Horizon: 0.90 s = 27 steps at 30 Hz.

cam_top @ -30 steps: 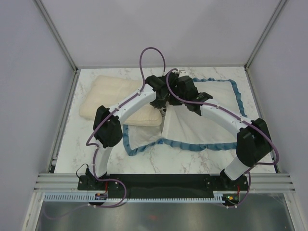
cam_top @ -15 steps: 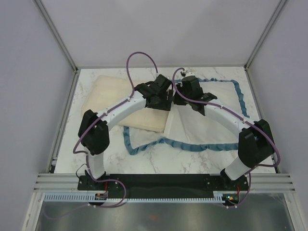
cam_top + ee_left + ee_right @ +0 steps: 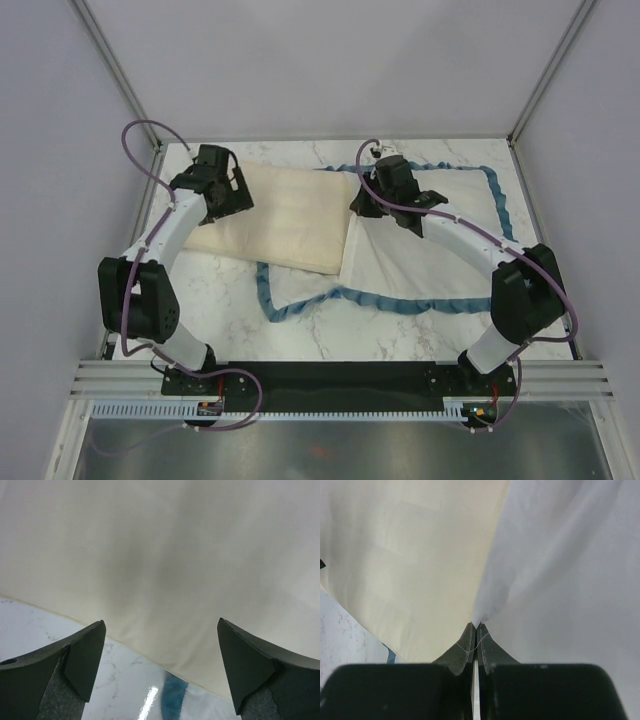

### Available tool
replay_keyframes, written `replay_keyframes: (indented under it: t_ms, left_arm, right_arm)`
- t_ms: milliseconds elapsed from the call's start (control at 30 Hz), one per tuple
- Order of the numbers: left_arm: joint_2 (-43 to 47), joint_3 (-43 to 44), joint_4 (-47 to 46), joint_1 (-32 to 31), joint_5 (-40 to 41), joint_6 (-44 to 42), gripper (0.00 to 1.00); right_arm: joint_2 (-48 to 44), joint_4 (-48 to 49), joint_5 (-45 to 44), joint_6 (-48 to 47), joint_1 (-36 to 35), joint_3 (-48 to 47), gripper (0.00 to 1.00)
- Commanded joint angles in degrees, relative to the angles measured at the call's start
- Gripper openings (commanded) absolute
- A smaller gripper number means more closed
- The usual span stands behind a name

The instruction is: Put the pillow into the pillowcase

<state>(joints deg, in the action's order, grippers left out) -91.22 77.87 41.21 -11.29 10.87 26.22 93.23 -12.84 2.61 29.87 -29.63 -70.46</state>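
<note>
The cream pillow (image 3: 280, 215) lies at the back left of the table. Its right end rests on the lower layer of the pillowcase (image 3: 430, 260), whose white inside and blue ruffled edge show. My left gripper (image 3: 238, 198) hovers open over the pillow's left end, holding nothing. In the left wrist view the pillow (image 3: 165, 555) fills the space beyond the left gripper (image 3: 161, 622). My right gripper (image 3: 360, 208) is shut on the pillowcase's upper white layer at its mouth. The right wrist view shows the right gripper (image 3: 476, 626) pinching the white pillowcase (image 3: 560, 580) beside the pillow (image 3: 410, 555).
The marble table (image 3: 240, 320) is walled by grey panels with metal posts at the left, the back and the right. A blue ruffle (image 3: 300, 305) curls on the table in front of the pillow. A strip of it (image 3: 175, 700) shows under the pillow's edge.
My left gripper opened and swung from the middle of the table out to the pillow's left end. The pillow now lies a little further right. The right gripper stayed shut on the fabric.
</note>
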Motion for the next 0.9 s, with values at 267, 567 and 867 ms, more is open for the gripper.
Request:
replay_keyframes:
  t_ms: [267, 567, 867]
  left_arm:
    - [-5.09, -6.85, -9.65, 8.13, -0.86, 2.0, 0.84]
    - [-4.94, -15.72, -20.21, 6.28, -2.0, 2.7, 0.02]
    - [9.73, -15.64, -18.19, -2.76, -2.0, 2.26, 0.02]
  right_arm:
    - [5.2, 1.07, 1.96, 0.45, -1.83, -6.53, 0.0]
    - [10.83, -0.6, 0.38, 0.46, -4.83, -12.16, 0.0]
    - [13.12, -4.38, -0.85, -0.42, -4.83, -18.13, 0.0]
